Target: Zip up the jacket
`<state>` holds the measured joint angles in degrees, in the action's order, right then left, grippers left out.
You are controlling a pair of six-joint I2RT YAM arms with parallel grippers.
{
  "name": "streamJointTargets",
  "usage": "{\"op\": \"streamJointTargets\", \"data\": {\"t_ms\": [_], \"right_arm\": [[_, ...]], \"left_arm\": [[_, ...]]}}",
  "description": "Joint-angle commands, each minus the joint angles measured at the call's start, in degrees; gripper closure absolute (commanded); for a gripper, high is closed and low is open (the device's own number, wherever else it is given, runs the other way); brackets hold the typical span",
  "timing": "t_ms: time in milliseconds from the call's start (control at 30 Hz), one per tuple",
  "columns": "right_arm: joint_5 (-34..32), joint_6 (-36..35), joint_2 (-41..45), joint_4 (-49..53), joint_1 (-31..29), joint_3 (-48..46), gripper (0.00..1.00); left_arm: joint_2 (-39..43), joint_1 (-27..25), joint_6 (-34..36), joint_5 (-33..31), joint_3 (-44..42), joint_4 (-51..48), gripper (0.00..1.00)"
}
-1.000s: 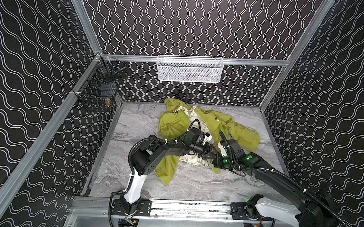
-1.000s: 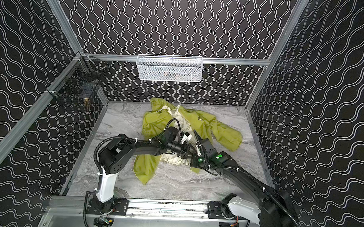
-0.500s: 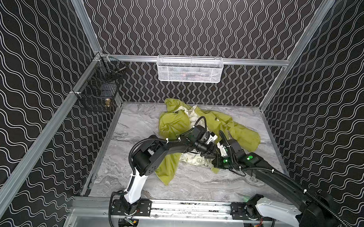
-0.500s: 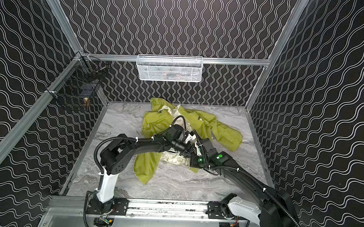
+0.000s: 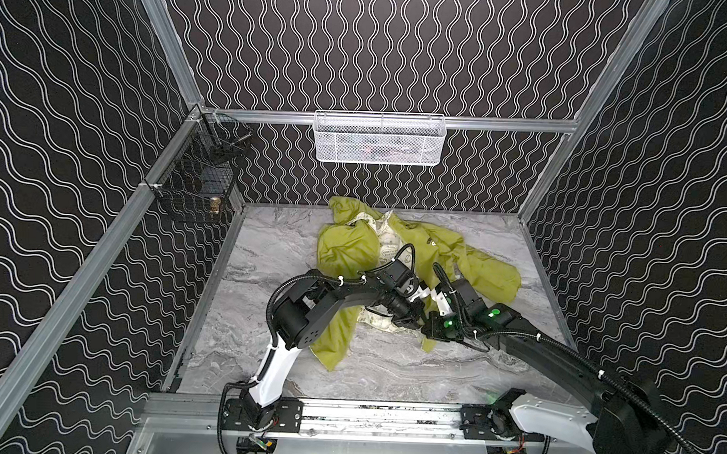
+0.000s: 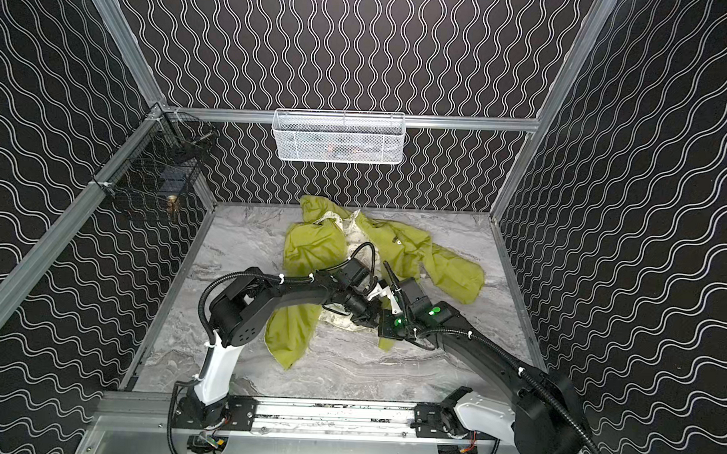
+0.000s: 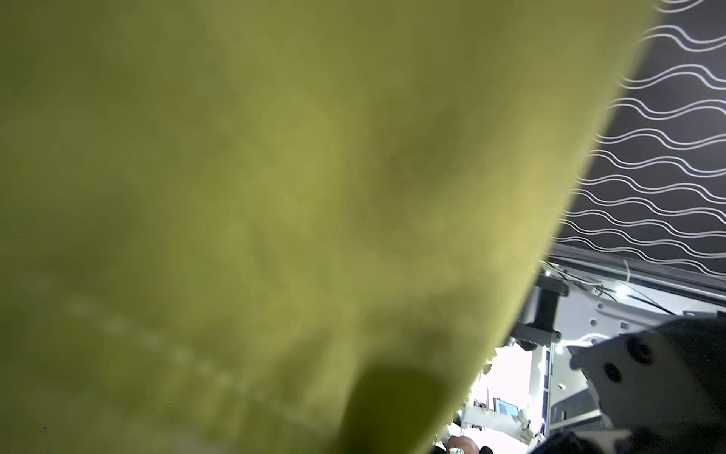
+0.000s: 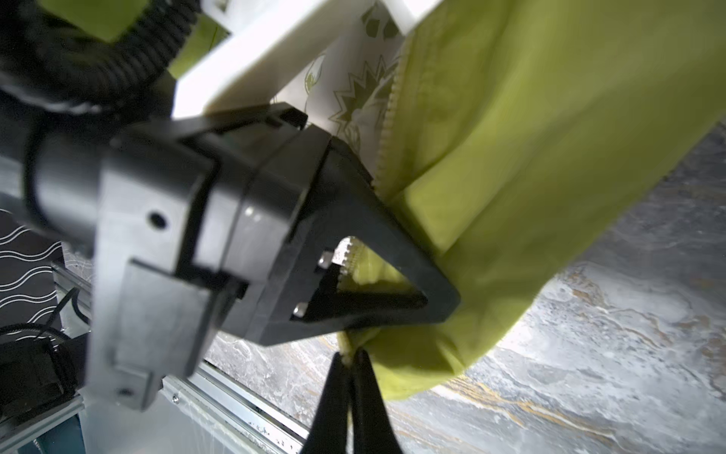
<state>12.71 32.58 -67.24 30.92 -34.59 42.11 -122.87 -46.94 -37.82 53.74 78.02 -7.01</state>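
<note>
Where the grey marbled surface runs toward the back wall, the jacket lies crumpled and open across its middle and rear. It is yellow-green outside, with cream printed lining showing along the centre. In both top views one sleeve trails toward the front left and another part spreads to the right.

The left arm and the right arm reach in from the front rail. They meet at the near edge of the garment, over the exposed lining, so most of the cloth lies behind the two grippers.

In the right wrist view the left gripper is closed on the jacket's front edge. A fold of yellow-green fabric and a few teeth sit inside its black triangular frame. The zipper runs away from it along the border between lining and outer cloth.

Just beside it, on the same bunched hem, the right gripper has its two thin fingers drawn nearly together on a small nub of the fabric.

The left wrist view is filled with blurred yellow-green cloth close to the lens. It is probably the same held fold, though the detail is too soft to tell.
</note>
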Motion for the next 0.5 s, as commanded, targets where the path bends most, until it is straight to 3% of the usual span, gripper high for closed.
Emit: {"op": "streamJointTargets", "data": {"t_ms": [0, 200, 367, 467], "right_arm": [[-0.9, 1.4, 0.8, -3.1, 0.7, -0.2, 0.72], [-0.4, 8.0, 8.3, -2.8, 3.6, -1.9, 0.48], [2.3, 15.7, 17.0, -5.5, 5.7, -5.0, 0.45], [7.0, 22.8, 21.7, -13.6, 5.9, -10.1, 0.44]], "left_arm": [[0.0, 0.2, -3.5, 1.9, -1.4, 4.8, 1.0], [-0.9, 1.4, -17.1, 5.0, -6.2, 26.4, 1.0], [-4.4, 3.1, -33.3, 6.4, -7.9, 52.0, 1.0], [-7.3, 4.7, -43.4, 6.4, -6.7, 65.3, 1.0]]}}
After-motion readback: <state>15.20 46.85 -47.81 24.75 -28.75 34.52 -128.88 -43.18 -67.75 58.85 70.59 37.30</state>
